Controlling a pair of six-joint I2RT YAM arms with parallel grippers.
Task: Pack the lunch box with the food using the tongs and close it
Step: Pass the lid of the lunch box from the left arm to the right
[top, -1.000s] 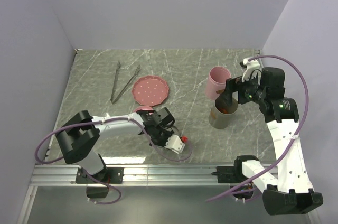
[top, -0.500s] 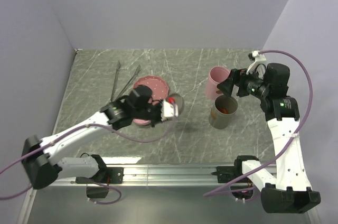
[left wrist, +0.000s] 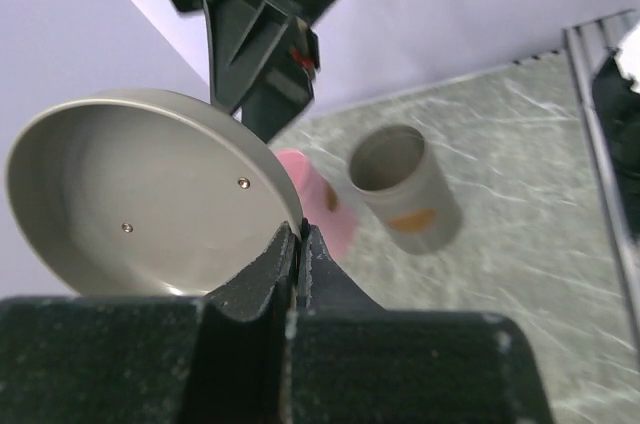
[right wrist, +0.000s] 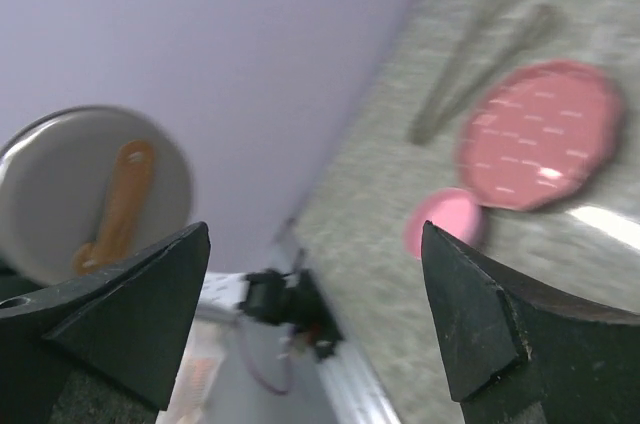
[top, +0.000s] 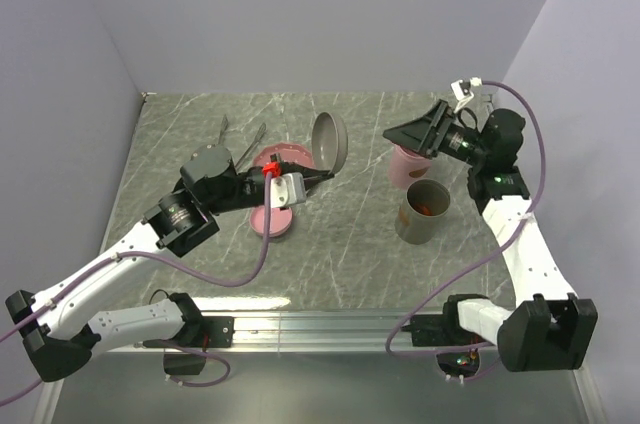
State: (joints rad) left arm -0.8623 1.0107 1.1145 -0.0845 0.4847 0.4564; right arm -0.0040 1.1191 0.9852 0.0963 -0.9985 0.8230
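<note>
Left gripper [left wrist: 298, 244] pinches grey lid [left wrist: 150, 194] by its rim, lid aloft on edge.
Right gripper [right wrist: 315, 234] gapes empty, 12 o'clock of olive-grey tub [top: 423, 212]; lid at 10 o'clock.

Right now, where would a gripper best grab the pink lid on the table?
Probably by its rim, coming straight down from above. The pink lid lies flat and shallow on the table, leaving little side wall to squeeze. One finger on each side of the edge should work better, as the left gripper pinches the grey lid.
</note>
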